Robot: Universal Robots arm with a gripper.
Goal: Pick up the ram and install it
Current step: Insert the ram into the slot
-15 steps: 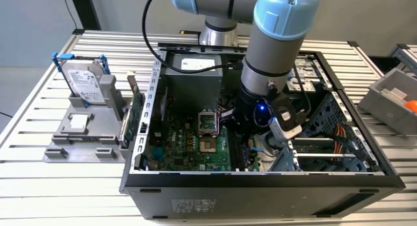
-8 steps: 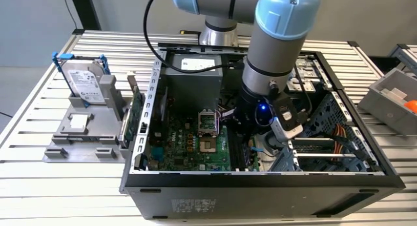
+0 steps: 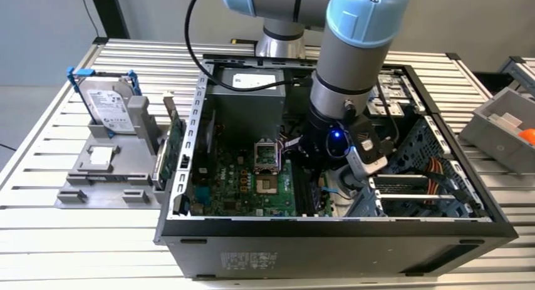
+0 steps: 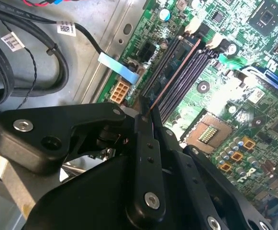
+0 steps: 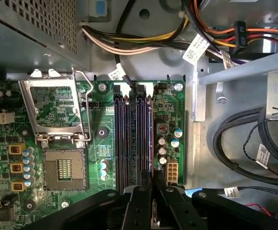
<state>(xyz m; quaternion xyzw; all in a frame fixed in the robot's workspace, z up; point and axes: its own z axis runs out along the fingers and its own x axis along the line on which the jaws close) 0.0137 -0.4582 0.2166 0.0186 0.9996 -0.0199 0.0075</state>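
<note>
the gripper (image 4: 147,120) is matte black metal with bolted, rounded linkage arms, and its jaws pinch the ram (image 4: 170,79) edge-on. the stick is thin and dark with a coppery edge, sitting down in the black memory slots (image 5: 134,139) on the glossy green motherboard (image 5: 172,103), next to the open silver cpu socket (image 5: 62,167). the ribbed black pc case (image 3: 334,230) holds that board plus bundled cables (image 5: 129,40).
</note>
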